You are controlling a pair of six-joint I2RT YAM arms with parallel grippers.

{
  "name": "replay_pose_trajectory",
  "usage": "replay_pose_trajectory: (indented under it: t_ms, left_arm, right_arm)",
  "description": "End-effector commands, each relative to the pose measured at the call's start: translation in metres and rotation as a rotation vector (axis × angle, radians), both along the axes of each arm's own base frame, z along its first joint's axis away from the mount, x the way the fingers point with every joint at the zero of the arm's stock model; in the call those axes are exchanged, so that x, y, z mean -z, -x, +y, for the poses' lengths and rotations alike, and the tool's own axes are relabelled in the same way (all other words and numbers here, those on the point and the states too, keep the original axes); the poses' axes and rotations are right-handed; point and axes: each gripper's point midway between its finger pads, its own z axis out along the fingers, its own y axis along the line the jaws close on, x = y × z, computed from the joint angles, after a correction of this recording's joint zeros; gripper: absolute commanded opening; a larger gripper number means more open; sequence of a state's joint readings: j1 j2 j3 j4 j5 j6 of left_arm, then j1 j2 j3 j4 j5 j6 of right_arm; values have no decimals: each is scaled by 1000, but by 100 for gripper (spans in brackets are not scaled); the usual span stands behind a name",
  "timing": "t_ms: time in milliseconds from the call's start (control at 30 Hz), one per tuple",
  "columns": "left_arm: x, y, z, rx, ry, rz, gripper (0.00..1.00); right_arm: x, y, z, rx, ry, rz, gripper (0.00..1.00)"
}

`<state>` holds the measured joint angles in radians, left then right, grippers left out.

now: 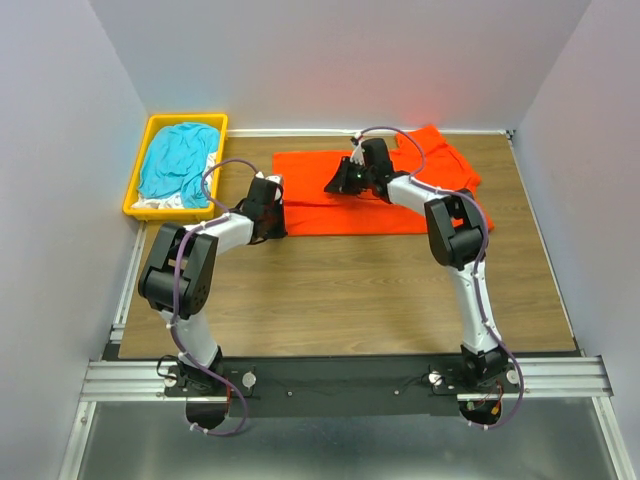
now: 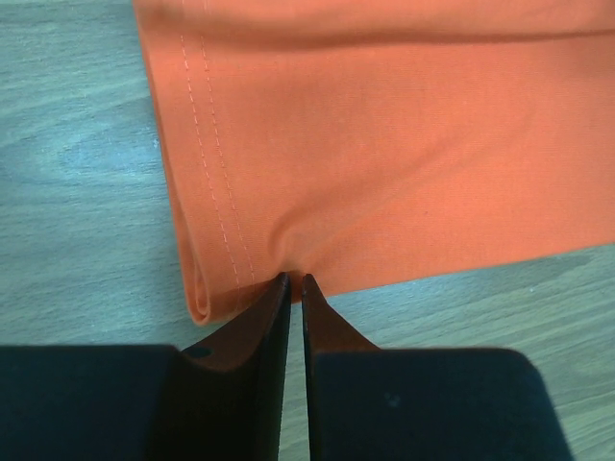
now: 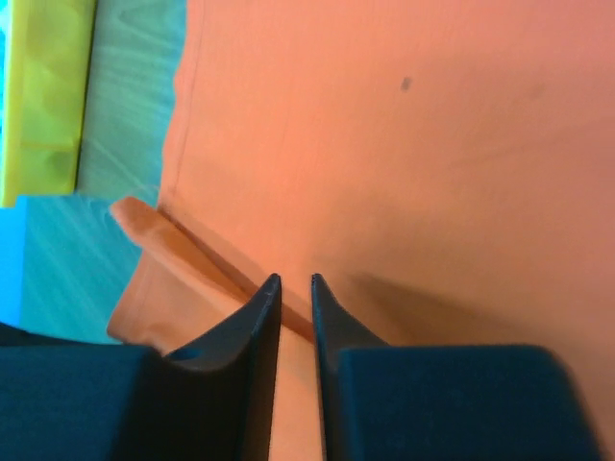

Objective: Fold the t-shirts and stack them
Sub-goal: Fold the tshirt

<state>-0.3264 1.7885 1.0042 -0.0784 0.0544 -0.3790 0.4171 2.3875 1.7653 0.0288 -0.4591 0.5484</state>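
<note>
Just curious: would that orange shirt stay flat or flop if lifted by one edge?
Probably flop: the orange shirt is thin cloth lying folded. Pushed, it would likely bunch, as it puckers at the left gripper.

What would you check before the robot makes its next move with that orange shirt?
1. Left gripper pinches the orange shirt at its near hem: ok, cloth puckers at its tips.
2. Right gripper holds cloth: cannot tell; jaws stand narrow over a folded edge.
3. Orange shirt lies smooth: not ok, its end near the right arm is rumpled.
4. Teal shirt out of the way in the yellow bin: ok.
</note>
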Motion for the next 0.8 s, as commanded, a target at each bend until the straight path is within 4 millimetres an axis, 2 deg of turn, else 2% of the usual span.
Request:
replay_pose_trajectory:
  t_ms: [0, 33, 167, 233, 267, 300, 433, 500, 533, 600, 633, 700, 733, 767]
  left_arm:
    - [20, 27, 18, -18, -58, 103, 17]
    - [19, 27, 18, -18, -60, 100, 17]
    - [20, 28, 17, -16, -56, 105, 17]
    - [19, 28, 17, -13, -55, 107, 17]
    - [18, 28, 17, -13, -54, 104, 17]
    - [19, 29, 17, -14, -55, 109, 17]
    - [8, 30, 19, -17, -49, 93, 17]
    - [-1, 29, 22, -34, -40, 77, 18]
    - [-14, 26, 24, -44, -22, 44, 18]
    - [-30, 22, 25, -66, 12, 8, 20]
    - [-45, 18, 26, -74, 42, -32, 21]
    - [-66, 9, 25, -85, 86, -93, 22]
    - [-72, 6, 22, -78, 114, -106, 22]
    - [-76, 4, 21, -76, 133, -118, 23]
  right_arm:
    - [-11, -26, -9, 17, 41, -102, 27]
    - [-22, -21, -5, -19, 23, -116, 29]
    - [-40, -1, -3, -104, 15, -148, 38]
    - [-46, 10, -4, -143, 12, -158, 39]
    - [-39, 20, -7, -154, 19, -137, 39]
    - [-49, 24, -8, -158, 14, -150, 40]
    - [-43, 37, -37, -79, 40, -91, 40]
    - [-41, 34, -67, -7, 21, -40, 40]
    - [-40, 36, -93, 38, 18, -17, 40]
    - [-44, 39, -119, 87, 6, -3, 41]
    - [-47, 44, -148, 143, -5, 15, 42]
    - [-53, 49, -177, 207, -41, 25, 43]
    - [-51, 60, -211, 269, -78, 54, 43]
    - [-51, 65, -228, 312, -112, 68, 43]
